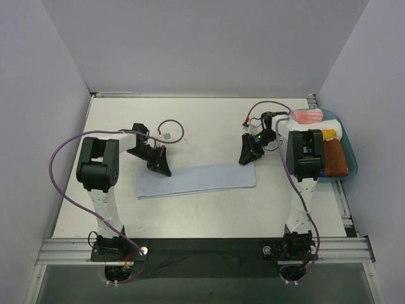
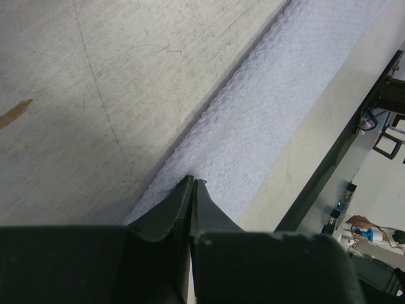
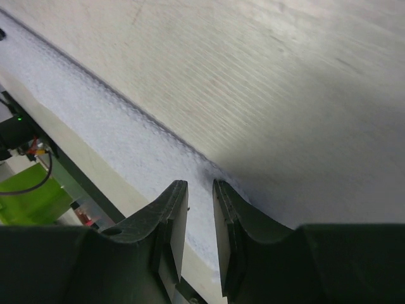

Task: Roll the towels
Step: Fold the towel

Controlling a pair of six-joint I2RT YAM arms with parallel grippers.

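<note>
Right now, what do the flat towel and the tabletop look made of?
The towel looks like pale blue cotton-type terry, matte: a fine looped nap shows in the left wrist view. The tabletop is a hard, smooth off-white sheet with a dull sheen and fine scratches, maybe laminate or painted board; can't tell which.

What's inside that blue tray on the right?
A pink-and-white striped cloth at the far end, a yellow cloth and a rust-brown towel lie in the tray. The right arm covers its left part, so anything there is hidden.
</note>
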